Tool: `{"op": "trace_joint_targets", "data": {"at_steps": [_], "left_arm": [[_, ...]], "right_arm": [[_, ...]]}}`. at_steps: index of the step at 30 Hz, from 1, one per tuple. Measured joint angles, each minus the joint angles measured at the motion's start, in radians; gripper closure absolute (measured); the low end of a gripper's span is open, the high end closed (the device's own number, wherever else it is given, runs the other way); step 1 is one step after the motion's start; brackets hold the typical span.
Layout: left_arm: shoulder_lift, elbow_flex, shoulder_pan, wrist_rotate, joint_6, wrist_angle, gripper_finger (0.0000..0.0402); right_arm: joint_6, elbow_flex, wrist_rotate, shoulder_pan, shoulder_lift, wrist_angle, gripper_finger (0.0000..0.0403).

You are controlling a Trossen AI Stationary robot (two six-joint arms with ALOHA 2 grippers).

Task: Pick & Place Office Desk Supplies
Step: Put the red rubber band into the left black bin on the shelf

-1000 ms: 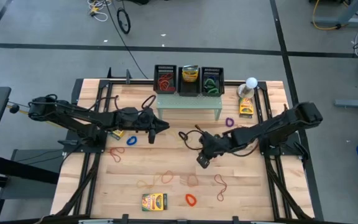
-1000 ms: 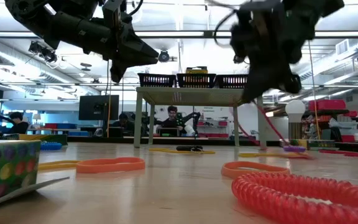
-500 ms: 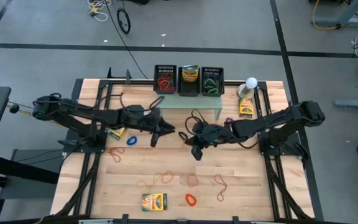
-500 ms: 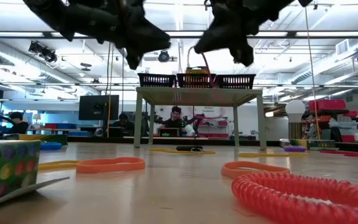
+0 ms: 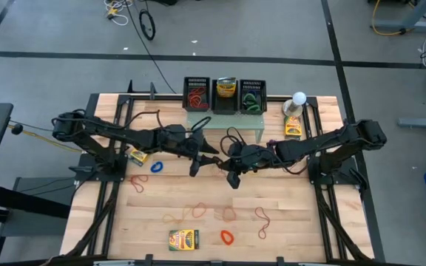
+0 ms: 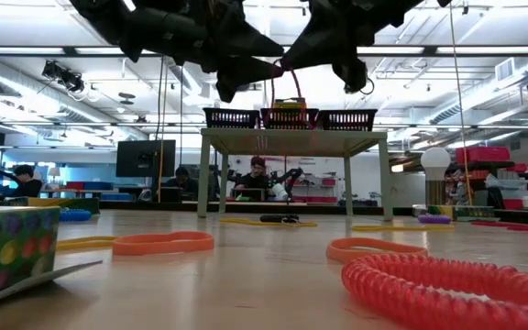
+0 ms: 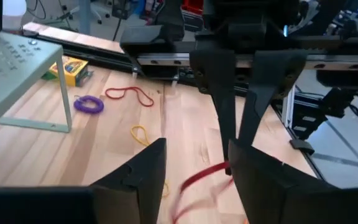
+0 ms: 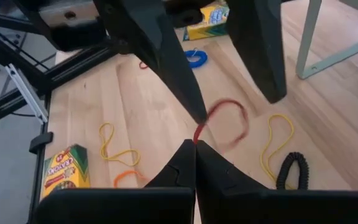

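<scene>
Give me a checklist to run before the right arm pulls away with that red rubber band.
1. Right gripper shut on the thin red rubber-band loop: ok.
2. Left gripper open: ok.
3. Loop free of the left fingertips: cannot tell; one tip sits right at it.
4. Loop held clear above the wooden table: ok.
5. Room in the black mesh basket holding red bands: cannot tell.

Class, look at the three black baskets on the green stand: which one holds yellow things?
The middle basket: yellow shows inside it, while the left basket holds red bands and the right basket green ones.
</scene>
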Motion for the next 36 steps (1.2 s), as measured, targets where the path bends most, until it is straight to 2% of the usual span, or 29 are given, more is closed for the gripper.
{"op": "trace_joint_targets", "data": {"at_steps": [9,21,29,36], "left_arm": [[0.000,0.000,0.001,0.019,0.056,-0.002,0.0272],[-0.013,-0.001,0.024,0.060,0.171,-0.017,0.0275],[-0.030,-0.001,0.036,0.118,0.214,-0.113,0.0276],[-0.030,-0.001,0.018,0.052,0.236,-0.087,0.0276]], "right_arm": [[-0.032,0.000,0.002,0.000,0.000,0.022,0.0403],[-0.056,0.000,0.014,0.000,0.000,0.048,0.0403],[-0.044,0.000,0.014,0.000,0.000,0.053,0.0403],[-0.045,0.000,0.014,0.000,0.000,0.062,0.0403]]}}
